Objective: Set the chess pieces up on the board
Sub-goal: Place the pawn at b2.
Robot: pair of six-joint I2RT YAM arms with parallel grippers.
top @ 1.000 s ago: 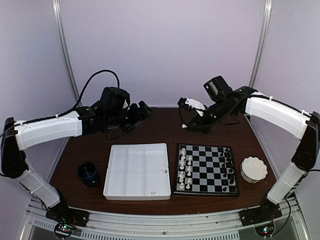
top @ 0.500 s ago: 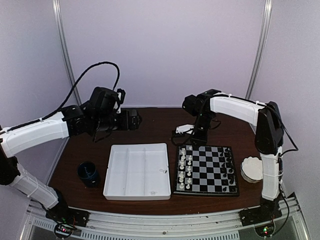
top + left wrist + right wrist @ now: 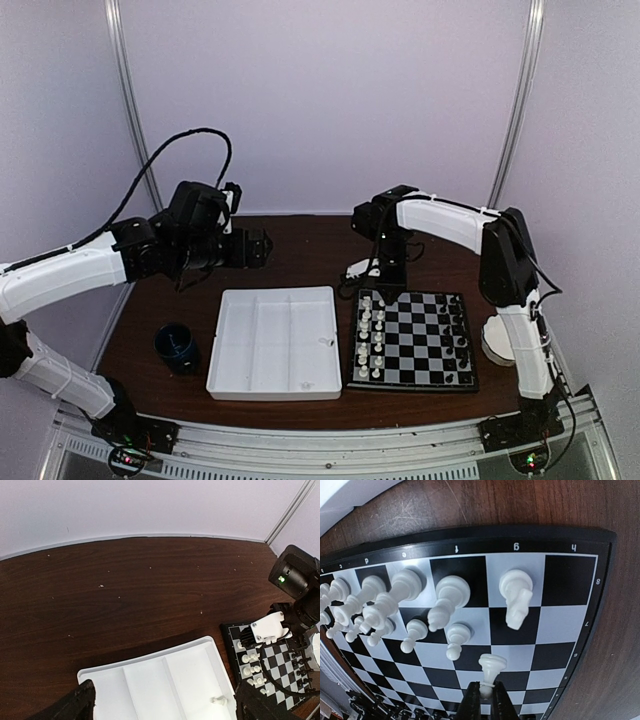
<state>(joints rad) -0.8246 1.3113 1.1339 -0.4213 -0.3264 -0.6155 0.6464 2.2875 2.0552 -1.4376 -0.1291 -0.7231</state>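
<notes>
White tray on the bench held two white chessmen.
Right pincer clamped a white pawn at the board, where other chess pieces stood in rows; left pincer gaped wide beyond the tray.

Dark brown wooden table. Resting directly on it, left to right: dark cup, white compartmented tray, checkered board just beside the tray, white scalloped bowl.

We see a white tray on the dark bench, two white chess pieces in its compartment nearest the chessboard.
</notes>
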